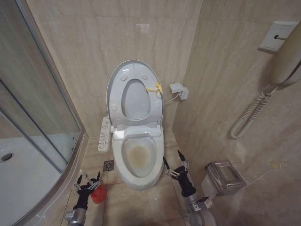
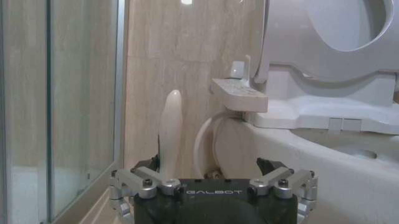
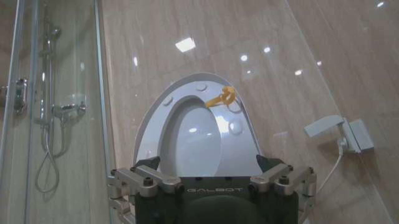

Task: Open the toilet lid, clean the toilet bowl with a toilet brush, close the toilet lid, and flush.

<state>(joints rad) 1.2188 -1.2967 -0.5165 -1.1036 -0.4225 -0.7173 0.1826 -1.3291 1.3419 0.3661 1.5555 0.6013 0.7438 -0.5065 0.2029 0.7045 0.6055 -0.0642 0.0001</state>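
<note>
Lid (image 1: pixel 135 89) raised against the wall, bowl (image 1: pixel 139 157) exposed; left tool (image 1: pixel 88 181) spread over the brush (image 2: pixel 170 128) in its red cup (image 1: pixel 99 195), right tool (image 1: pixel 175 165) spread beside the bowl; scrubbing, closing, flushing outstanding.

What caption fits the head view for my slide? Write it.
Toilet lid raised against the wall, stained toilet bowl exposed; left gripper at the red cup, right gripper beside the bowl, jaws open.

The left gripper (image 1: pixel 88 180) hid a small part of the red cup (image 1: pixel 98 194), and the brush's (image 2: pixel 169 130) bristle head stayed hidden. Both arms were cut off at the head view's lower edge. The bowl's (image 2: pixel 324 163) far side ran past the left wrist view's edge.
</note>
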